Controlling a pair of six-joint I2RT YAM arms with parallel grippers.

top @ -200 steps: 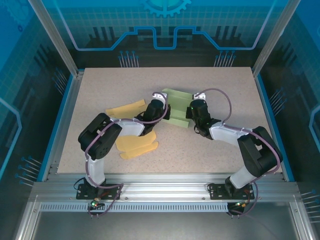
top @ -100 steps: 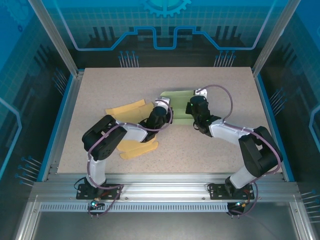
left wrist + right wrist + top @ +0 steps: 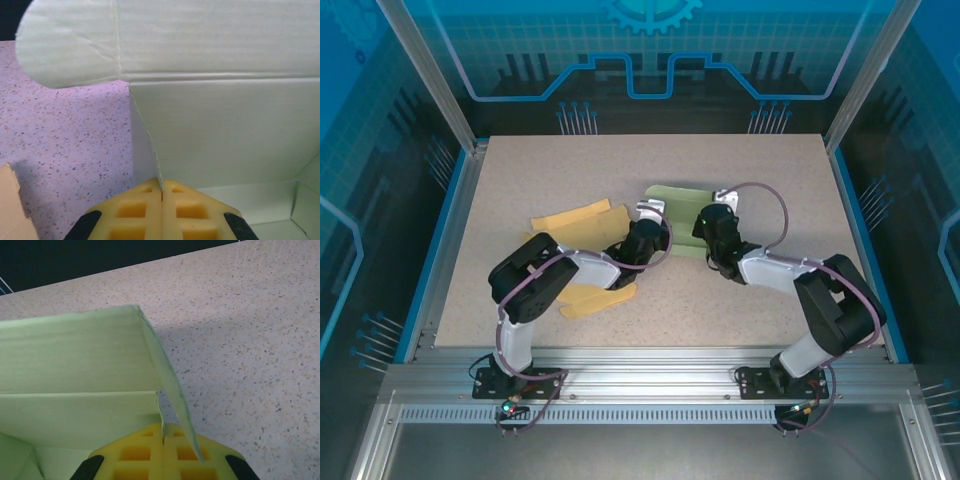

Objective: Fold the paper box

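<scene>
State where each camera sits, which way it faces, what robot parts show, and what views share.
Top external: above and behind, looking down at the table; both arms show.
Left wrist: behind the left gripper, facing the green box wall it pinches.
Right wrist: behind the right gripper, facing a box flap it pinches.
All share the green box.
</scene>
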